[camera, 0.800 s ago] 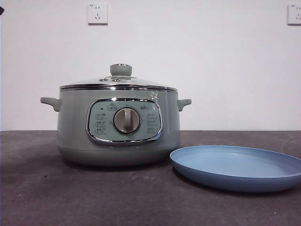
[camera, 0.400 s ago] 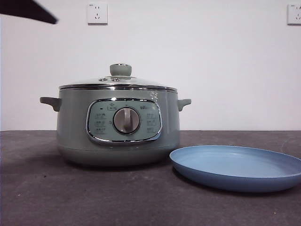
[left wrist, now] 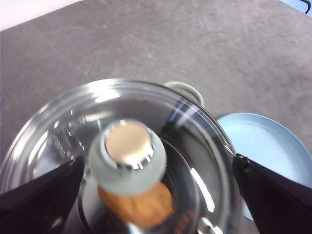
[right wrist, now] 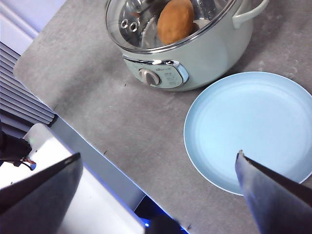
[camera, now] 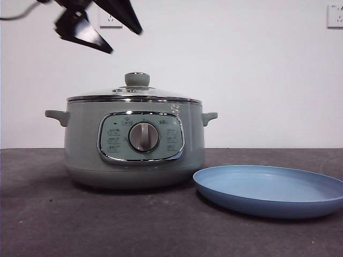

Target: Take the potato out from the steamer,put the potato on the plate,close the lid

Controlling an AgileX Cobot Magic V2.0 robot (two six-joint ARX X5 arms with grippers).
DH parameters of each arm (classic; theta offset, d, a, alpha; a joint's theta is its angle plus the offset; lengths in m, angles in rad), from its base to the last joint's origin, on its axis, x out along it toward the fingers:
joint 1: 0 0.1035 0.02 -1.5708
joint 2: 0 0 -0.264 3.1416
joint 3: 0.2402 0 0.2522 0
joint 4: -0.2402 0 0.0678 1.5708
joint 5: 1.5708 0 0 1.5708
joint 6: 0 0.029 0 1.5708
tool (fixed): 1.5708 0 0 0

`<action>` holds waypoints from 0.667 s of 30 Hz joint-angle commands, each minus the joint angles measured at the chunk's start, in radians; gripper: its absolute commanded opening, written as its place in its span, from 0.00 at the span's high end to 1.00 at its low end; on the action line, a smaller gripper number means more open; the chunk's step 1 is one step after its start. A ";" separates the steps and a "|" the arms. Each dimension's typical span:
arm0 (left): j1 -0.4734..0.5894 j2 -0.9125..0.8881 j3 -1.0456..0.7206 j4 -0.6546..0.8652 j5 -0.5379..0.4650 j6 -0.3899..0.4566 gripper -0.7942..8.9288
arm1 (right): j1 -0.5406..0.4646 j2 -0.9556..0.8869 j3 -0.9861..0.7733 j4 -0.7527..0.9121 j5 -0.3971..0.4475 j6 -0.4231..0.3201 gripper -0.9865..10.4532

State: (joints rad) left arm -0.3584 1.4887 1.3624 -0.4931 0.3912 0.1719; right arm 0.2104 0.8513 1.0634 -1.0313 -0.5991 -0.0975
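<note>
The left gripper [camera: 115,36] hung wide-jawed above the lid [left wrist: 122,146] knob, the potato [right wrist: 174,20] lay inside the shut steamer [camera: 135,142], so lifting the lid looked next.

Desk [camera: 107,225]: dark grey, mottled surface, a few small dark specks scattered on it. From the right wrist view its near edge runs diagonally, with a pale strip [right wrist: 92,161] along it.

Wall [camera: 241,80]: plain white, meets the desk in a level line.

Two white power sockets on the wall, high up: one [camera: 111,19] toward the left, partly covered; the other [camera: 335,16] cut by the right edge.

Beyond the desk edge, right wrist view: a white surface [right wrist: 73,209] and dark slatted bars [right wrist: 19,97] at the side.
</note>
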 commanded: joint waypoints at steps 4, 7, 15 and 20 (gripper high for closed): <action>-0.002 0.102 0.023 0.084 -0.027 0.041 0.30 | 0.002 0.000 0.002 0.006 0.003 -0.005 0.39; -0.002 0.134 0.023 0.103 -0.027 0.042 0.30 | 0.002 0.000 0.002 0.006 0.003 -0.006 0.39; -0.013 0.184 0.023 0.138 -0.047 0.043 0.31 | 0.002 0.000 0.002 0.006 0.003 -0.005 0.39; -0.023 0.204 0.023 0.131 -0.053 0.043 0.31 | 0.002 0.000 0.002 0.007 0.003 -0.005 0.39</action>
State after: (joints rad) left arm -0.3763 1.6840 1.3857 -0.3653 0.3424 0.2016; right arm 0.2104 0.8513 1.0634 -1.0306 -0.5987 -0.0975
